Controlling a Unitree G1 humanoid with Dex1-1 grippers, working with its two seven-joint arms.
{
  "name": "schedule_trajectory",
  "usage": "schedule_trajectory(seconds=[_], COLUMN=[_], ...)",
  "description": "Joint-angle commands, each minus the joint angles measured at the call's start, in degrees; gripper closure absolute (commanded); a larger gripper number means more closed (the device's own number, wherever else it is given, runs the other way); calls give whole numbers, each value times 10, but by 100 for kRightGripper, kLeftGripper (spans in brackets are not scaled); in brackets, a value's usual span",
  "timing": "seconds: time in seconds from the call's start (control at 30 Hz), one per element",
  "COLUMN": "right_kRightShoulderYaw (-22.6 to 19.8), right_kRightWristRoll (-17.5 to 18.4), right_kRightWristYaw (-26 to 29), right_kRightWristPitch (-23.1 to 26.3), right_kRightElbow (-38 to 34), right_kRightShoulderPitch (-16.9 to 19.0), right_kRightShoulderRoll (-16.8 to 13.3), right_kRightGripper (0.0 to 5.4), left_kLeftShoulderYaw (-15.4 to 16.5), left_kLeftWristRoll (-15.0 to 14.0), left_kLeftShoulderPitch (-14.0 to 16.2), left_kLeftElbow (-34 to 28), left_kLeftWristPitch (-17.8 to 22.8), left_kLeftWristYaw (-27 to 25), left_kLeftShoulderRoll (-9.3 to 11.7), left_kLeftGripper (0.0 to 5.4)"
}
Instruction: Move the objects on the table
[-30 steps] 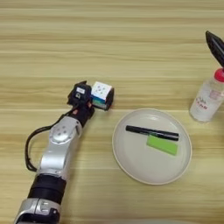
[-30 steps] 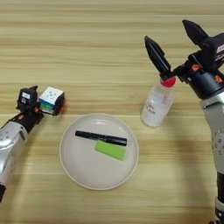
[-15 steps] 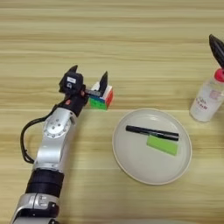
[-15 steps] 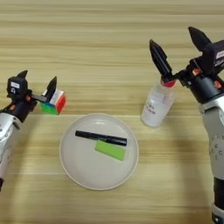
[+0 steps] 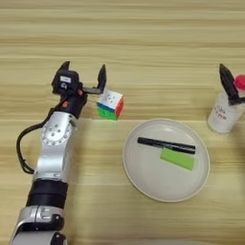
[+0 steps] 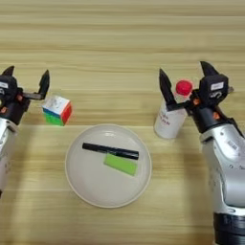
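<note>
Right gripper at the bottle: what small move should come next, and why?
Probably lower the right gripper further before closing it on the bottle. Its open fingers stand either side of the red cap, the bottle is upright on the table, and the left gripper is open beside the cube.

Right gripper [image 5: 231, 86] cut off by the left eye view's right edge (one finger visible), its finger partly hiding the bottle [image 5: 223, 111].
</note>
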Motion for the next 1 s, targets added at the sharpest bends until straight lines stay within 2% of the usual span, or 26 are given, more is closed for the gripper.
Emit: schedule_trajectory(seconds=[0.03,0.27,0.6,1.0], right_kRightShoulderYaw=[5,16,20,30], right_kRightWristRoll=[-12,-25,-27,-36], right_kRightWristYaw=[-6,-10,-10,-9], right_kRightWristPitch=[-2,-3,-6,-5], right_kRightElbow=[16,41,68,92], right_kRightShoulderPitch=[10,23,33,43], right_kRightShoulderRoll=[7,18,28,31], right_kRightGripper=[0,0,0,145], left_kLeftShoulderYaw=[6,13,15,17], left_kLeftWristRoll=[0,2,1,0], left_kLeftShoulderPitch=[-13,-19,-21,-24], left_kLeftElbow=[5,8,11,8], left_kLeftWristPitch=[-11,-16,-18,-19], left_kLeftWristYaw=[8,11,8,8], left_kLeftShoulderRoll=[1,7,15,18], left_kLeftGripper=[3,3,3,0])
